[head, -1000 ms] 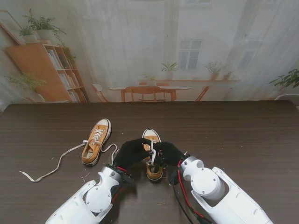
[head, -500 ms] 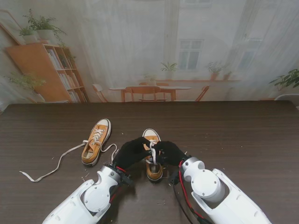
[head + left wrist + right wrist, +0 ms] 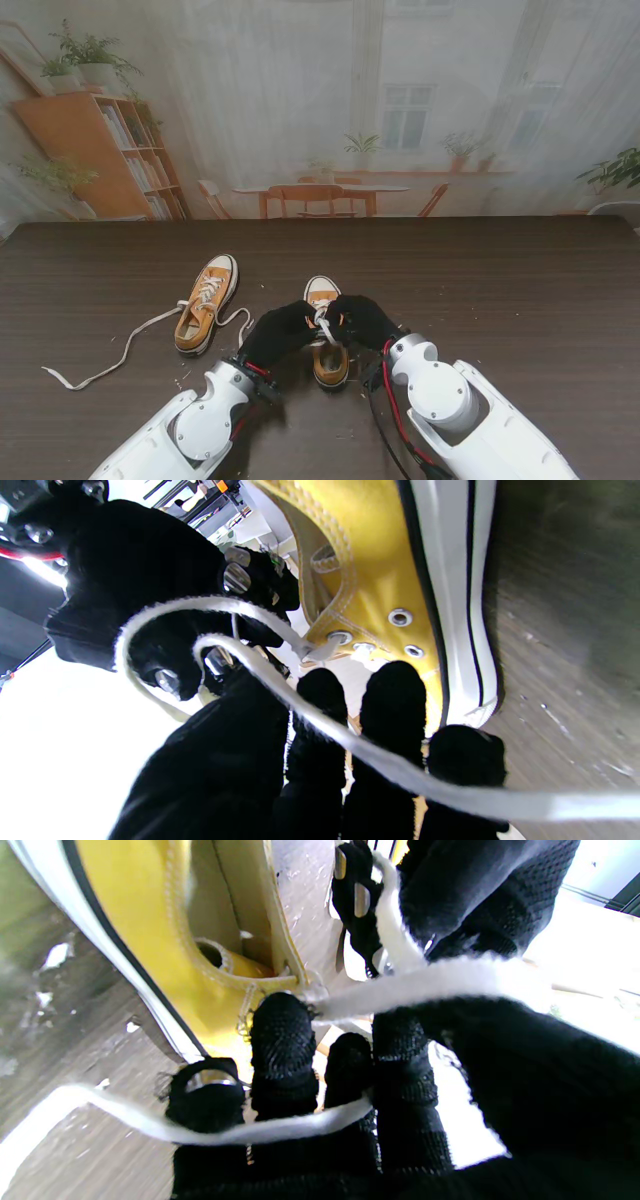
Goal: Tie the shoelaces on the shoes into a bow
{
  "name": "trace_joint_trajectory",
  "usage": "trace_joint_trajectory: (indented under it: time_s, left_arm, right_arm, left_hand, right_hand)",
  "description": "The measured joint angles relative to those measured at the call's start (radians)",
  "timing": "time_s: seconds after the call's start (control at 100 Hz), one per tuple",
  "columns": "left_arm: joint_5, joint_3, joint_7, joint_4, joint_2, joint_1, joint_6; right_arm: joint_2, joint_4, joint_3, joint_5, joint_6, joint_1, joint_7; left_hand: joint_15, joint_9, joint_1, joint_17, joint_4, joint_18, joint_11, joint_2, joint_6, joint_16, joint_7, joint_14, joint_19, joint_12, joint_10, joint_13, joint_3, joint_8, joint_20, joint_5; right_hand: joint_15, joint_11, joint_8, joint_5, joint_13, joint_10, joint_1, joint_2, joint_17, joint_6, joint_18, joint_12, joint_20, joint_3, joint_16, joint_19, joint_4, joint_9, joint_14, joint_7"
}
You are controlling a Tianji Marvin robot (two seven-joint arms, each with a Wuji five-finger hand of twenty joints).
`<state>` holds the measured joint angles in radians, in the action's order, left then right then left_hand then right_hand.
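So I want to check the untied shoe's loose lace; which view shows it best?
The stand view: the left shoe lies apart from both hands, its lace trailing across the table. Neither wrist view shows it; both show only the shoe being tied.

A dark wood-grain worktop (image 3: 520, 290) is seen. Small pale specks (image 3: 352, 434) are scattered on it. A printed room backdrop (image 3: 330, 100) is hung behind it.

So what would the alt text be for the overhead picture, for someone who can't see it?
Two black-gloved robot hands, left hand and right hand, meet over a yellow sneaker, working its white lace. A second yellow sneaker lies to the left on the dark wooden table, laces trailing loose.
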<state>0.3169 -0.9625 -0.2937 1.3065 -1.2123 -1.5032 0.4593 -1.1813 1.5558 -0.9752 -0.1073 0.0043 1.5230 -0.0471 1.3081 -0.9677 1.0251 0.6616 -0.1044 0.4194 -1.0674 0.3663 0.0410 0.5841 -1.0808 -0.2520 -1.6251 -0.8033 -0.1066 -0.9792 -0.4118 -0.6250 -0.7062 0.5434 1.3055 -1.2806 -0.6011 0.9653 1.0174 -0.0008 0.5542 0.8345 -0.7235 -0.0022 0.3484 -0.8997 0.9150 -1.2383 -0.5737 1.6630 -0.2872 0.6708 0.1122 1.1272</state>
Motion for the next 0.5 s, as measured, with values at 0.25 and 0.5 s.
trace_joint_trajectory:
  time_s: [0.25,0.5]
  left_arm:
    - [0.003,-0.012,-0.009,0.012,0.0,-0.011,-0.025]
    - [0.023,-0.013,-0.087,0.004,-0.01,-0.014,-0.026]
  right_arm:
    - [0.0,0.002,0.0,0.0,0.0,0.0,0.003]
    - [-0.001,0.002,0.004,0.002,0.001,-0.003,0.001]
  left_hand:
    - [-0.001,0.021,0.01,-0.011,0.0,0.0,-0.001,-0.02,0.0,0.001,-0.007,0.0,0.012,-0.001,0.001,0.011,0.012,-0.026,-0.011,-0.036]
    - [-0.001,-0.038,-0.063,-0.013,0.011,0.0,0.042,0.057,-0.001,0.001,0.2,-0.01,0.014,-0.001,0.001,0.01,-0.068,0.222,-0.024,0.006]
  right_hand:
    - [0.0,0.0,0.0,-0.001,0.0,0.0,0.0,0.0,0.001,-0.001,0.0,0.0,0.0,0.0,0.0,0.0,0.0,0.0,0.0,0.0]
    - [0.0,0.0,0.0,-0.001,0.0,0.0,0.0,0.0,0.003,-0.003,0.0,0.0,-0.001,0.002,0.0,0.0,0.0,0.0,0.0,0.0]
